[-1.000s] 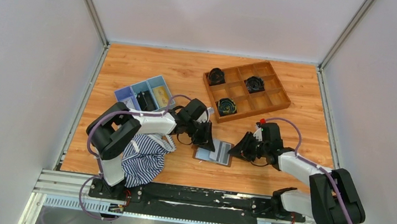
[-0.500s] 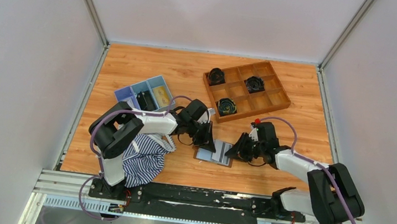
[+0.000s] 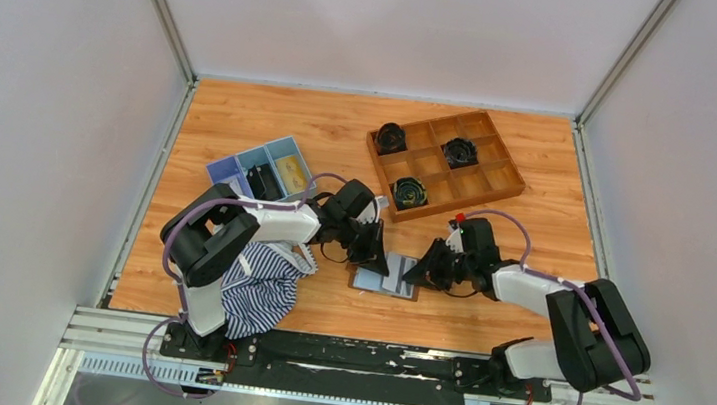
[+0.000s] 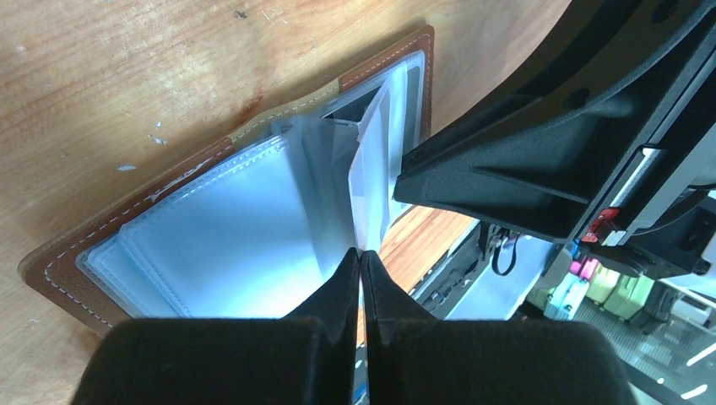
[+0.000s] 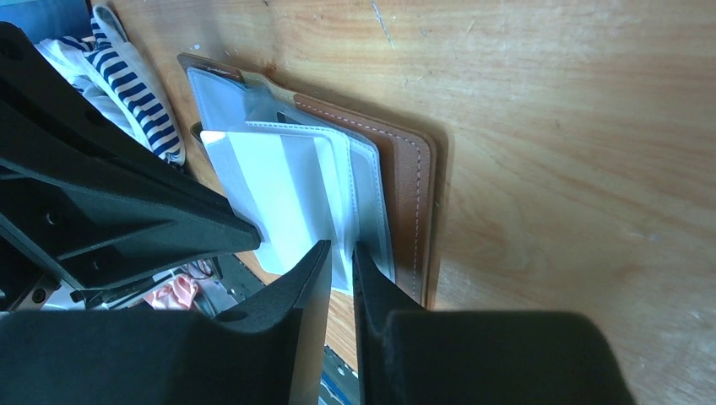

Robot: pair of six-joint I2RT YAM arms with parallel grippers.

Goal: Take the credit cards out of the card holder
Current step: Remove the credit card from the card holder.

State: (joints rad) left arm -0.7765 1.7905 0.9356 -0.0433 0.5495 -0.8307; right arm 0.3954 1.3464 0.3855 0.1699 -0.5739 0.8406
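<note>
Open for business: we see the brown folding card holder with pale grey-blue glossy sleeves (image 3: pixel 389 278) lying spread on the orange wooden worktop (image 3: pixel 342 130), between the 2 arms and near the front edge. The black left fingers (image 4: pixel 338 295) are pinched together on 1 upright sleeve leaf. The black right fingers (image 5: pixel 304 287), narrowed to a slit, clasp the sleeves' edge from the opposite side. Whether a card sits inside, we cannot tell.
</note>
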